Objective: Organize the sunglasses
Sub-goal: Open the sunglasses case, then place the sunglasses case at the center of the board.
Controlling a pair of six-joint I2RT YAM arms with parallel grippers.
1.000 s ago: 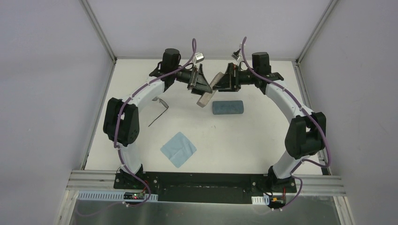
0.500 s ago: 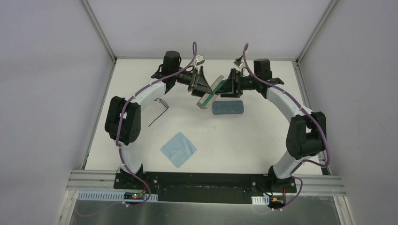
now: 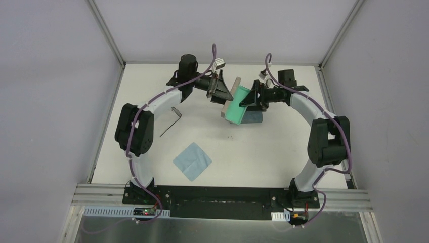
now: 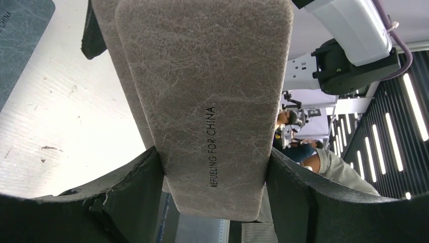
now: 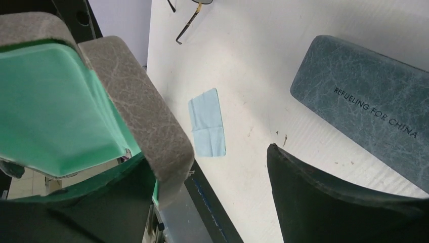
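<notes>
One pair of sunglasses (image 3: 175, 114) lies on the table to the left, its thin black arms also at the top of the right wrist view (image 5: 189, 14). My left gripper (image 3: 223, 94) (image 4: 215, 169) is shut on a beige case (image 3: 234, 84) (image 4: 207, 86), held above the table. The case hangs open and shows its green lining (image 3: 237, 105) (image 5: 48, 106). My right gripper (image 3: 252, 96) (image 5: 210, 162) is open. Its left finger sits against the green inside by the beige edge (image 5: 146, 121), and its right finger is free.
A blue case (image 3: 253, 118) (image 5: 367, 104) lies shut on the table, partly under the open beige case. A light blue cloth (image 3: 192, 161) (image 5: 207, 124) lies flat nearer the arm bases. White walls and metal rails bound the table.
The beige case has swung open and its green lining now faces up. Both grippers have shifted right with it, and the right jaws have narrowed a little.
</notes>
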